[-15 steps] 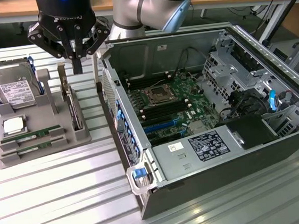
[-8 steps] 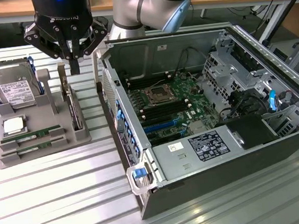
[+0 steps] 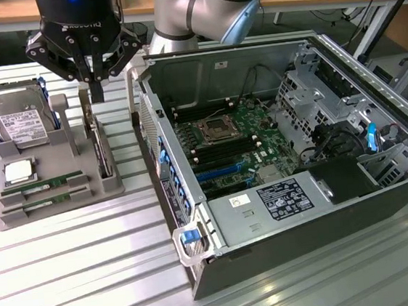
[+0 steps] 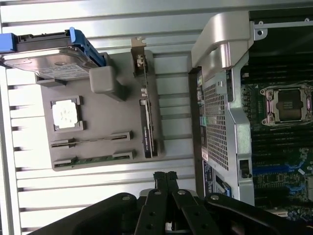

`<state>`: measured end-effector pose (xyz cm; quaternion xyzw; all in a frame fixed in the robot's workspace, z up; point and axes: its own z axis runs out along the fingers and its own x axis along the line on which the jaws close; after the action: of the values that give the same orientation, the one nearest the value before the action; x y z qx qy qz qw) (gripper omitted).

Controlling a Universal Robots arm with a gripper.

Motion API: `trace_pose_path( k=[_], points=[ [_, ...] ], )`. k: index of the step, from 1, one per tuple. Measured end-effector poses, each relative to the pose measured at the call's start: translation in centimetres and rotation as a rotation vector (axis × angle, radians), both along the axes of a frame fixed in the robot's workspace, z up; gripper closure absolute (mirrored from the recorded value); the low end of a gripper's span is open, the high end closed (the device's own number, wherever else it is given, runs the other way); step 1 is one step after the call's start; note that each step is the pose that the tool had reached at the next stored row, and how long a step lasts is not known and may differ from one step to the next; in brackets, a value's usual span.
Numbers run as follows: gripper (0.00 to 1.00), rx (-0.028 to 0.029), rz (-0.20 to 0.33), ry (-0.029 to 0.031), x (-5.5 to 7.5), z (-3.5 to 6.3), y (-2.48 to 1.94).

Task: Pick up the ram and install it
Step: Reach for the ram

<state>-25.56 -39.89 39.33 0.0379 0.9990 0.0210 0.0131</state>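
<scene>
- gripper (image 3: 96,93), 11 o'clock in exterior view: "ROBOTIQ" in pale letters on its black body.
- hard drive (image 3: 18,121), 9 o'clock: white label, print too small to read.
- power supply (image 3: 268,208), 5 o'clock: black label and white sticker, print unreadable.

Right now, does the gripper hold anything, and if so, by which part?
Nothing is held: the gripper is shut and empty above the grey tray, where the ram lies.
</scene>
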Motion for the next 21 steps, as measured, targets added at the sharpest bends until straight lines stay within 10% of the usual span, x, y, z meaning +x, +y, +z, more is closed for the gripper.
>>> trace_pose_path(
  k=[21],
  points=[
    [0.89, 0.0000, 0.000, 0.0000, -1.7, 0.00, 0.00]
  ],
)
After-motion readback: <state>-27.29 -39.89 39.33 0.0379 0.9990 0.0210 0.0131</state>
